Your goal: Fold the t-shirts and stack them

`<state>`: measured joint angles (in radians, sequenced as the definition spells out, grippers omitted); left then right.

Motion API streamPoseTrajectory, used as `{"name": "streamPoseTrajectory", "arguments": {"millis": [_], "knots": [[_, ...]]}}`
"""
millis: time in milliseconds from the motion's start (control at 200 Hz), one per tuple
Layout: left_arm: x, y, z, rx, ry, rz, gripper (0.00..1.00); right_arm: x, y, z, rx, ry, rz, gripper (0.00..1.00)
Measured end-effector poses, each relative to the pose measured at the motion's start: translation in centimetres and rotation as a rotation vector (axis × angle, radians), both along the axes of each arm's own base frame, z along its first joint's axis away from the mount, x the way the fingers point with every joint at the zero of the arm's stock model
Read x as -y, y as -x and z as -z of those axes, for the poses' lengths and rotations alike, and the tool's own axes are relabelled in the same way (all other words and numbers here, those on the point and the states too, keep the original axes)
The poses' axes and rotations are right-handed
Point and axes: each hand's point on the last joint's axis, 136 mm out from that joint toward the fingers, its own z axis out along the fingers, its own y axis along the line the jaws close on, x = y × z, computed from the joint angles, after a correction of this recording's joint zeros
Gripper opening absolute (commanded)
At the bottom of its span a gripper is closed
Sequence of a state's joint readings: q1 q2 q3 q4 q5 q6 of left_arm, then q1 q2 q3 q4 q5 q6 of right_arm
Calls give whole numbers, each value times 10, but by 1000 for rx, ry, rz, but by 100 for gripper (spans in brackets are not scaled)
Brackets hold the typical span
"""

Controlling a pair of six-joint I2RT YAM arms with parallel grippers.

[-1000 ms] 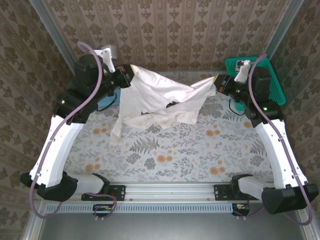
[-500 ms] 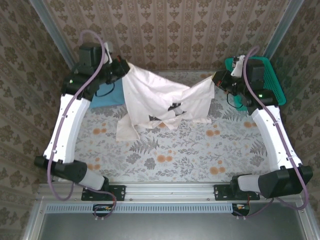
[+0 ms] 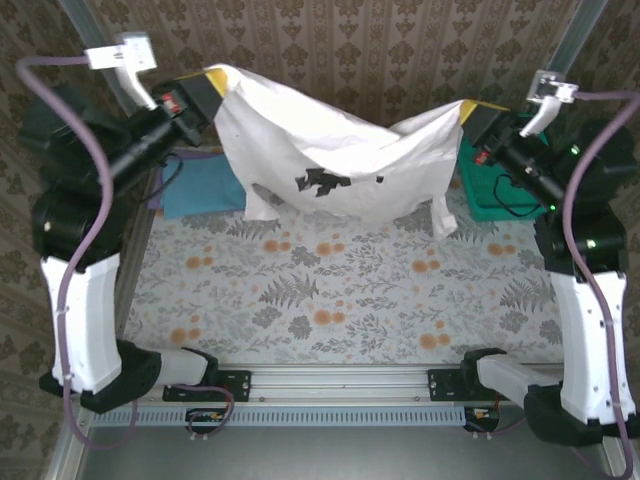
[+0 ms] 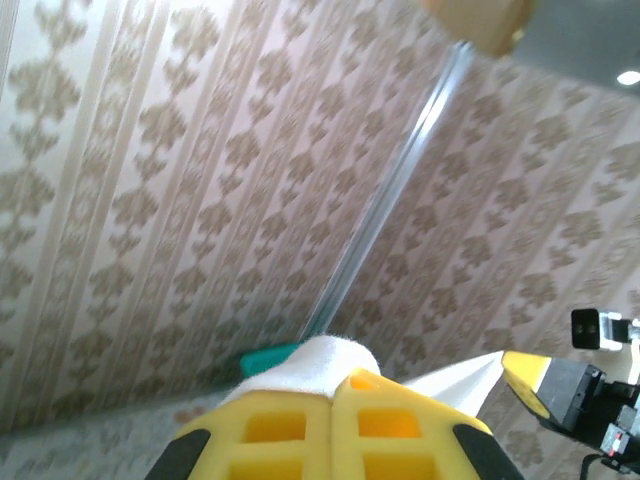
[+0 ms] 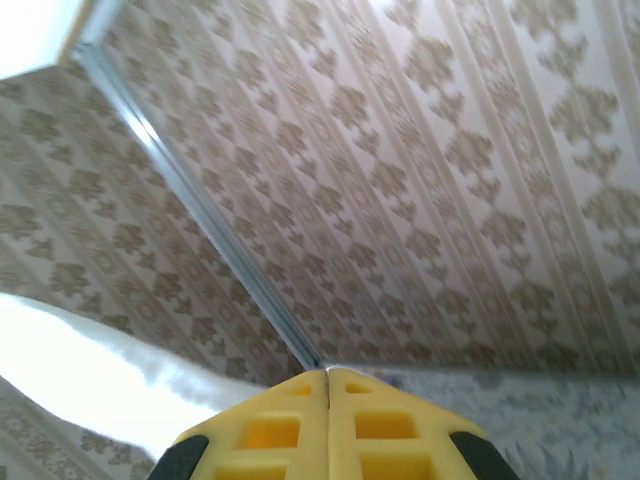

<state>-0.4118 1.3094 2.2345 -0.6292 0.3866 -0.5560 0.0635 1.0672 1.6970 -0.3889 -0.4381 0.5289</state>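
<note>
Off-white t-shirt (image 3: 330, 150) hangs above the desk's (image 3: 330, 330) far edge, clamped by my closed left pincer (image 3: 212, 83) and right pincer (image 3: 468, 110); I should lower both evenly, holding it taut.

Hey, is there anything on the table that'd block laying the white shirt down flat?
Nothing visible: the table in front of the off-white shirt is bare. The light blue shirt lies at the far left, the teal basket at the far right. The hanging cloth hides the table behind it.

Matt cloth: off-white shirt (image 3: 340, 150), blue shirt (image 3: 205, 186)
</note>
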Motion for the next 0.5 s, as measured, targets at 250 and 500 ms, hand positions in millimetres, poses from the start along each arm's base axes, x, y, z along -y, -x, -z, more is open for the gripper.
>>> {"name": "streamPoseTrajectory", "arguments": {"millis": [250,500], "knots": [[-13,39,-53,170,100,31,0,-1,55,-61,239,-14,-28,0],[-7,-85,-3,-112,168,-35,0,4,-42,-16,2,-29,41,0]]}}
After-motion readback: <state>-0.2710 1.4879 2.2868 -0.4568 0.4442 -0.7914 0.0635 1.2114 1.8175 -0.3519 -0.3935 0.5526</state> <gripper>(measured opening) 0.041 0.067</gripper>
